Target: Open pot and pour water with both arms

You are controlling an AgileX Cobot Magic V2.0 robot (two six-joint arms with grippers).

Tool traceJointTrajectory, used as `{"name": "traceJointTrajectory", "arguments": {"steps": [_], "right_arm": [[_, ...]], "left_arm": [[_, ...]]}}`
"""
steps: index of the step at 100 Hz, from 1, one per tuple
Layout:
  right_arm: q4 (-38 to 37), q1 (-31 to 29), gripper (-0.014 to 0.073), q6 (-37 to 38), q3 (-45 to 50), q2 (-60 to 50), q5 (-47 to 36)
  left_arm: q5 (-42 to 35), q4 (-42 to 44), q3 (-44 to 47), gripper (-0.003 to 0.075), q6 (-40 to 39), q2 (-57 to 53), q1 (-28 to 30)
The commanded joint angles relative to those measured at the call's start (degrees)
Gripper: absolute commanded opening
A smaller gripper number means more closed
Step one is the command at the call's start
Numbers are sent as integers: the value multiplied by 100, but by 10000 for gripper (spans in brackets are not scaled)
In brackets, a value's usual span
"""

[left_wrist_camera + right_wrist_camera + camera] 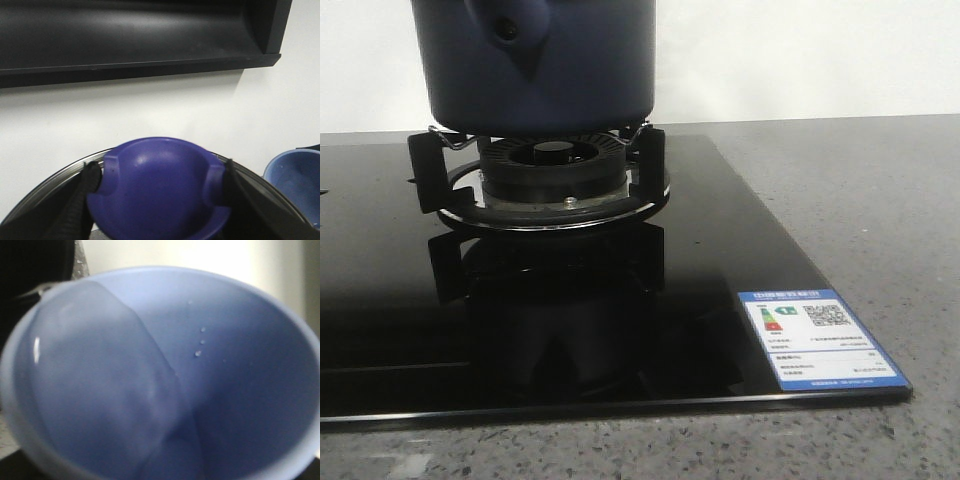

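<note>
The dark navy pot (540, 60) stands on the gas burner (555, 175); its top is cut off in the front view. In the left wrist view my left gripper (160, 171) is shut on the lid's blue knob (160, 195), one black finger (82, 200) pressed to each side. The lid's metal rim (50, 182) curves round behind it. A pale blue cup (295, 180) hangs beside the lid at about its height. The cup's inside (240, 390) fills the right wrist view, with water (100, 390) lying aslant in it. My right gripper's fingers show black on either side of the cup.
A black glass hob (720, 260) with a blue-and-white label (817, 338) at its front right corner lies on a grey speckled counter (880, 200). A dark range hood (125, 35) juts from the white wall above the pot.
</note>
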Motion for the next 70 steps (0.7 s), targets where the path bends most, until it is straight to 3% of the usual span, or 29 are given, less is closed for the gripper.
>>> {"name": "traceJointTrajectory", "arguments": {"steps": [1, 70], "right_arm": [[-581, 11, 325, -40, -241, -243, -380], [-2060, 11, 325, -40, -241, -243, -1114]], "left_arm": [[-534, -21, -250, 386, -4, -165, 10], [-534, -21, -250, 386, -4, -165, 10]]}}
